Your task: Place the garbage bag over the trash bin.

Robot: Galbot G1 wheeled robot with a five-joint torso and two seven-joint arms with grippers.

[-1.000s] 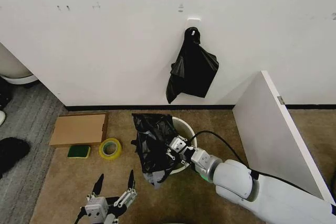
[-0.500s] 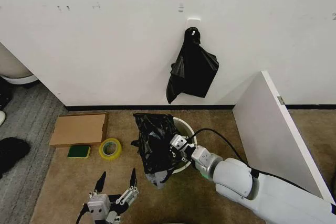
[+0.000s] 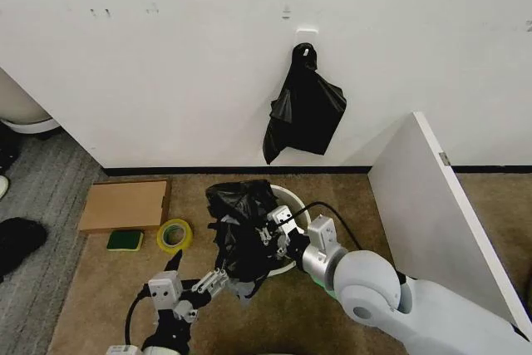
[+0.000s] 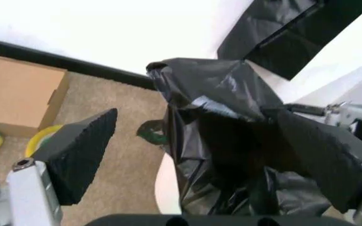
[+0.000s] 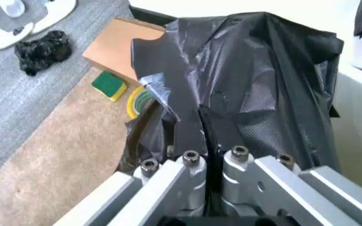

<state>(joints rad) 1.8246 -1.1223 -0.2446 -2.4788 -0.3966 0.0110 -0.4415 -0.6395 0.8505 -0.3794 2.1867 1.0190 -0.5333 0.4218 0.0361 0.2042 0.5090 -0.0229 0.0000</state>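
The crinkled black garbage bag (image 3: pixel 239 226) hangs bunched over the left side of the cream-white trash bin (image 3: pixel 293 199), whose rim shows behind it. My right gripper (image 3: pixel 268 237) reaches in from the right and is shut on the bag's folds (image 5: pixel 201 125). My left gripper (image 3: pixel 199 268) stands open just below and left of the bag, one fingertip close to its lower edge. In the left wrist view the bag (image 4: pixel 225 136) fills the space beyond the two spread black fingers (image 4: pixel 80 148), with the bin wall (image 4: pixel 165 186) behind it.
A smaller black bag bundle (image 3: pixel 306 110) hangs from a wall hook. A white board (image 3: pixel 432 205) leans at the right. On the carpet to the left lie a flat cardboard box (image 3: pixel 125 204), a yellow tape roll (image 3: pixel 174 234) and a green sponge (image 3: pixel 125 240).
My left gripper has moved forward and to the right, up to the bag's lower edge. The right gripper has shifted slightly left with the bag, which now sits more bunched.
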